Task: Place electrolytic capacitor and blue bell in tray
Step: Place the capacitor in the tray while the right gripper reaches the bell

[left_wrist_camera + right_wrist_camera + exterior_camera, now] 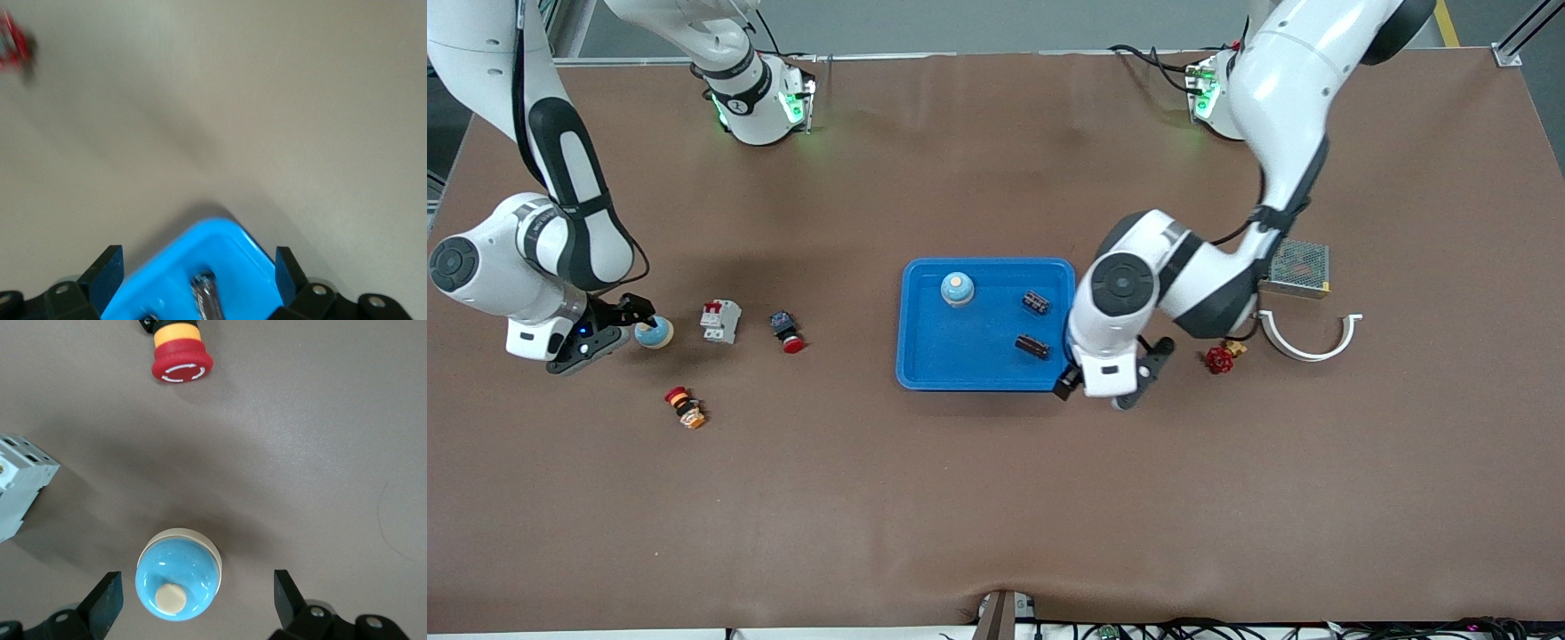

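Blue tray [925,356] at table centre, holding one blue bell [957,288] and two electrolytic capacitors [1035,302] [1032,346]. Second blue bell [655,332] [177,575] on bare table toward the right arm's end, upright, between the spread fingers [105,597] of the right gripper [618,327], untouched. Left gripper [1110,382] over the tray's corner nearest the front edge, fingers [107,272] spread, nothing held. Breaker [720,321] and red push-buttons [786,331] [685,406] beside the loose bell.

The left gripper [198,277] is hanging open over the tray [237,257] corner; a capacitor [207,297] is lying inside at six o'clock; something red [12,47] is sitting at ten o'clock.
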Robot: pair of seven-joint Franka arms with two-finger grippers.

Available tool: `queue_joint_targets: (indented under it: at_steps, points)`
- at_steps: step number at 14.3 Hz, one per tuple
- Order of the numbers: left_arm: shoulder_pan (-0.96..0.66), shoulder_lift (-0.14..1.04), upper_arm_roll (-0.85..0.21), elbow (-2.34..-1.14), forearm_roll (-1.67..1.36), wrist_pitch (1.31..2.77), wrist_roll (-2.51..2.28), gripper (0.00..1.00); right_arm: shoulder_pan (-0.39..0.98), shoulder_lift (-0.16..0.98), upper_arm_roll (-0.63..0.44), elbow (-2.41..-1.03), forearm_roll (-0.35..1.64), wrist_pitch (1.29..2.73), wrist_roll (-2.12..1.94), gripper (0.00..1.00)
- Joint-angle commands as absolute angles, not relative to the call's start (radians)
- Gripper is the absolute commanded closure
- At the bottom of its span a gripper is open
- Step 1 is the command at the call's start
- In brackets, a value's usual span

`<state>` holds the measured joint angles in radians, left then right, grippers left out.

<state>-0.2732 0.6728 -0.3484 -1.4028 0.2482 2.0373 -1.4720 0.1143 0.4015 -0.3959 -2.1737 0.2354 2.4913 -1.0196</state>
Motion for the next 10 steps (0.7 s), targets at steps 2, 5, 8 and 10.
queue_joint_targets:
  at_steps: [2, 5, 8, 10]
  points:
    - [-0.186, 0.549, -0.348, -1.424, 0.253, 1.93, -1.167, 0.0, 0.109, 0.41, -0.387, -2.198, 0.279, 2.529, -1.071, 0.0]
    - [-0.123, 0.465, -0.348, -1.424, 0.247, 1.875, -0.984, 0.0, 0.103, 0.426, -0.376, -2.206, 0.304, 2.536, -1.084, 0.0]
    - [-0.062, 0.407, -0.35, -1.424, 0.247, 1.83, -0.841, 0.0, 0.106, 0.429, -0.371, -2.243, 0.357, 2.591, -1.132, 0.0]
    - [-0.023, 0.364, -0.351, -1.424, 0.247, 1.774, -0.799, 0.0, 0.103, 0.439, -0.371, -2.247, 0.379, 2.597, -1.161, 0.0]
